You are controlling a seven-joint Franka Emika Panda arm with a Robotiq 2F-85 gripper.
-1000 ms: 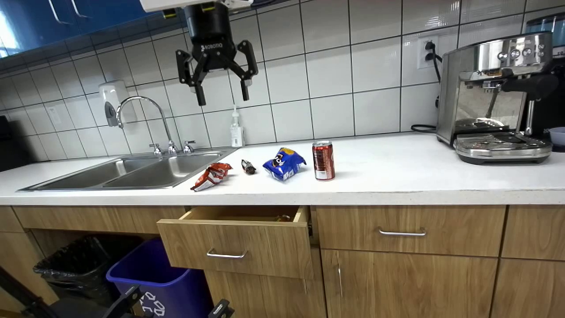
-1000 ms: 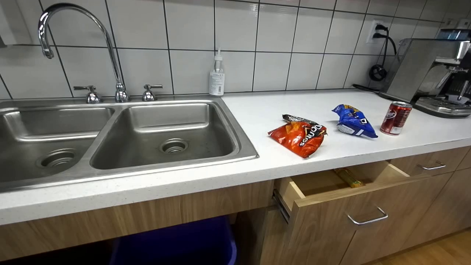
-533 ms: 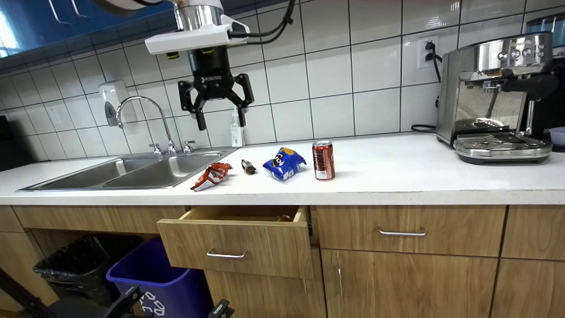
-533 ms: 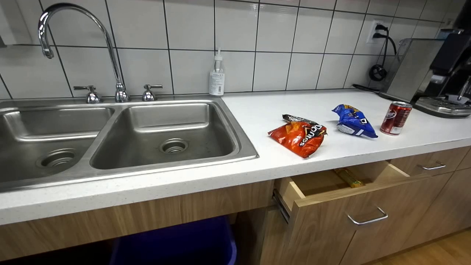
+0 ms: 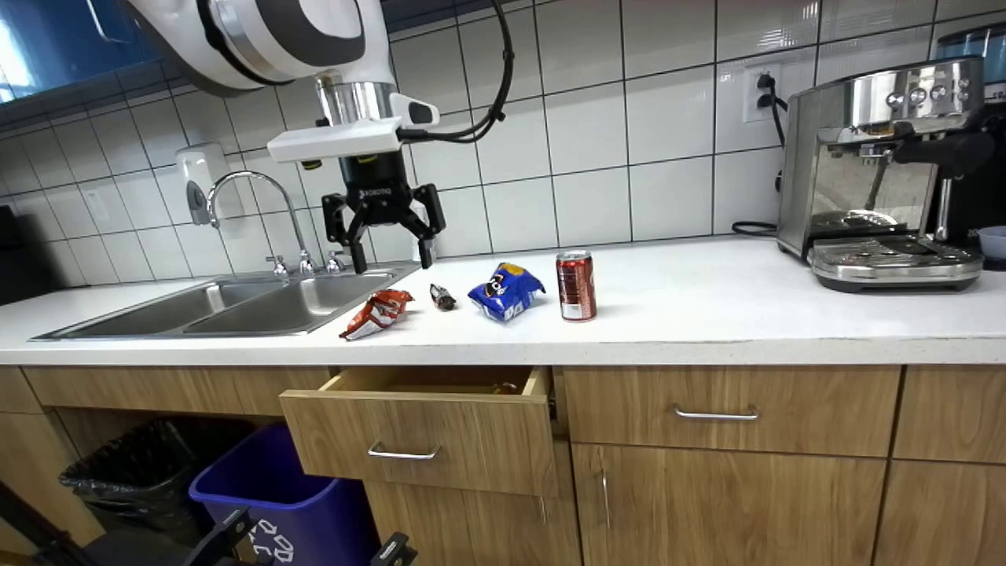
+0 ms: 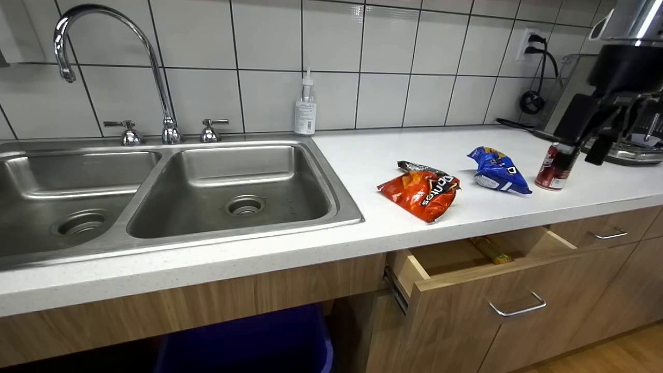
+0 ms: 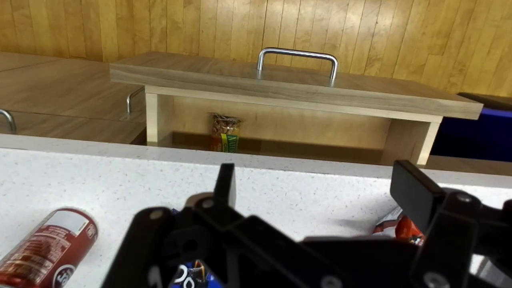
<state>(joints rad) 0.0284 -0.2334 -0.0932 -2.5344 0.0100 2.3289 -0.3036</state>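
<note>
Hangs in the air above the white tabletop point(image 5: 676, 299), with released fingers point(image 5: 357, 255) pointing down and spread well apart. Hovers nearest to the red Doritos bag point(image 6: 422, 199) and the blue chip bag point(image 6: 497, 171), both lying on the tabletop, while touching neither (in the wrist view, covers most of the blue one). Overlooks also a small dark wrapper point(image 5: 442, 297) just beside the Doritos bag and a red can point(image 5: 576, 289) standing upright near the blue bag; in an exterior view, partly blocks the can from sight. Looks down, in the wrist view, on a pulled-out drawer point(image 5: 479, 440) jutting from under the tabletop, with a yellow packet point(image 7: 226, 134) lying inside. Shares the surroundings with a steel double sink point(image 6: 243, 178), a chrome faucet point(image 6: 159, 77), a clear pump bottle point(image 6: 305, 114) by the tiled wall point(image 6: 334, 36), and, past the can, a silver espresso machine point(image 5: 853, 185). Has, lower down, a blue recycling bin point(image 5: 326, 519) beside a black-lined bin point(image 5: 149, 507).
</note>
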